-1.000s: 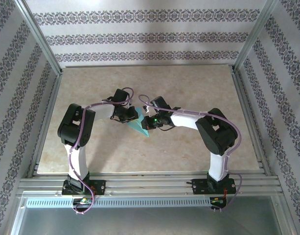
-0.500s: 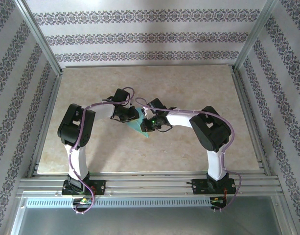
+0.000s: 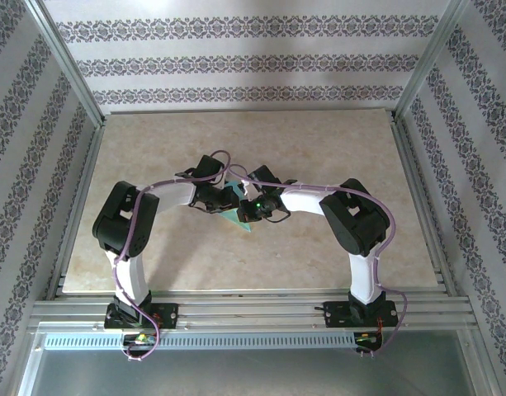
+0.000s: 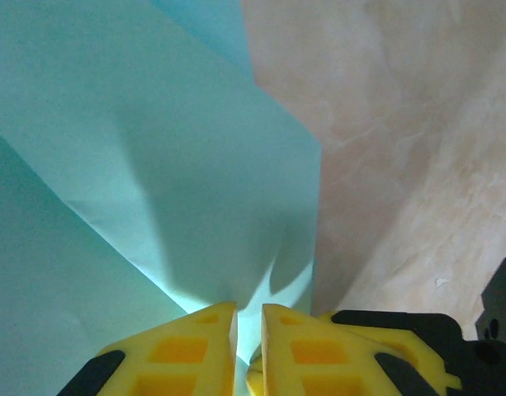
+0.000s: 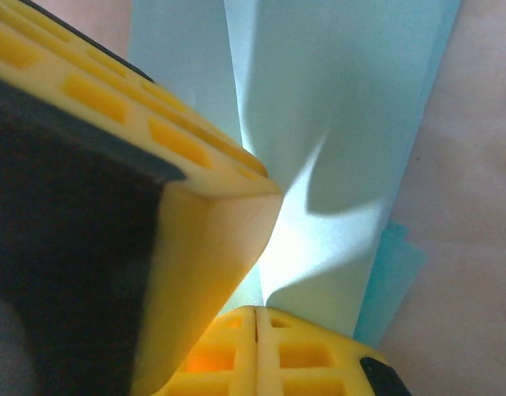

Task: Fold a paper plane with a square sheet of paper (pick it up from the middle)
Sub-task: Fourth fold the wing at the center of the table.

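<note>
Where my two arms meet over the middle of the table (image 3: 335,148), the paper (image 3: 234,208) sits between them, a turquoise sheet with folded layers, one pointed corner toward the near edge. My left gripper (image 3: 217,198) reaches it from the left and my right gripper (image 3: 248,208) from the right; the two tools are just beside each other.

Left wrist view: my left gripper (image 4: 248,322) has its yellow fingers (image 4: 182,351) set almost together, with a thin slit between them. The paper (image 4: 153,165) runs down into that slit but is not clamped there. It rises away from the fingertips in overlapping layers, with a crease and a shadowed dent just above the slit. The table (image 4: 401,124) is visible to the right of the sheet.

Right wrist view: my right gripper (image 5: 257,326) has its pads pressed flat together, with the lower edge of the paper (image 5: 343,99) pinched at their tips. The sheet buckles into a sharp ridge directly above the pinch. One yellow finger (image 5: 211,231) of the left gripper lies close at the left, touching or nearly touching the sheet; I cannot tell which.
</note>
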